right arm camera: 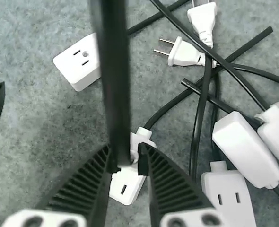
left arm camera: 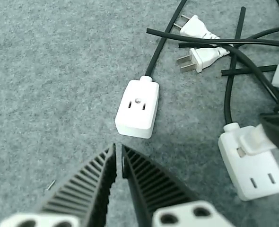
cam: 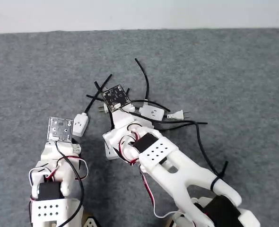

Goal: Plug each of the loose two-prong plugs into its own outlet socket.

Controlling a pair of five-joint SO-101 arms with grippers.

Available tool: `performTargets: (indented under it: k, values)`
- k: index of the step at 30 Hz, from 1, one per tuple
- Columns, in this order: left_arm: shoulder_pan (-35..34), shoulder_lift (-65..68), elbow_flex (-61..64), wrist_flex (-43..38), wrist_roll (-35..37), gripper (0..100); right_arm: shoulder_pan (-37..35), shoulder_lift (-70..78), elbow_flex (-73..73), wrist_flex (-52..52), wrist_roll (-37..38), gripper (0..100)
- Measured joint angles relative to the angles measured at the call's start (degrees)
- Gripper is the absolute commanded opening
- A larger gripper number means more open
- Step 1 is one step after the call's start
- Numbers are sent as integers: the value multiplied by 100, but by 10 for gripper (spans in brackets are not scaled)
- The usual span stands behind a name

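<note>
My left gripper point(left arm camera: 118, 149) is shut with nothing in it, low over the carpet just short of a white outlet socket point(left arm camera: 138, 108) on a black cord. My right gripper point(right arm camera: 125, 153) is shut on the black cord of a white plug point(right arm camera: 140, 138) that stands in a second white socket point(right arm camera: 123, 187), which also appears in the left wrist view point(left arm camera: 253, 165). Two loose two-prong plugs point(left arm camera: 201, 56) point(left arm camera: 196, 28) lie beyond, among crossed black cords. From above, the first socket point(cam: 80, 124) lies between the two arms.
More white sockets point(right arm camera: 243, 146) point(right arm camera: 224, 194) lie close beside the right gripper, under tangled black cords point(right arm camera: 201, 109). Another loose plug point(cam: 177, 114) lies right of the tangle. Grey carpet point(cam: 234, 71) stretches open at the far and right sides.
</note>
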Motion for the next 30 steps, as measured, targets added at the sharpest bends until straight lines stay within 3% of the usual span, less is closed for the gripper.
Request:
performTargets:
  k: [30]
  values:
    - [0, 0, 0, 0, 0, 13, -9, 18, -352, 519, 308, 8]
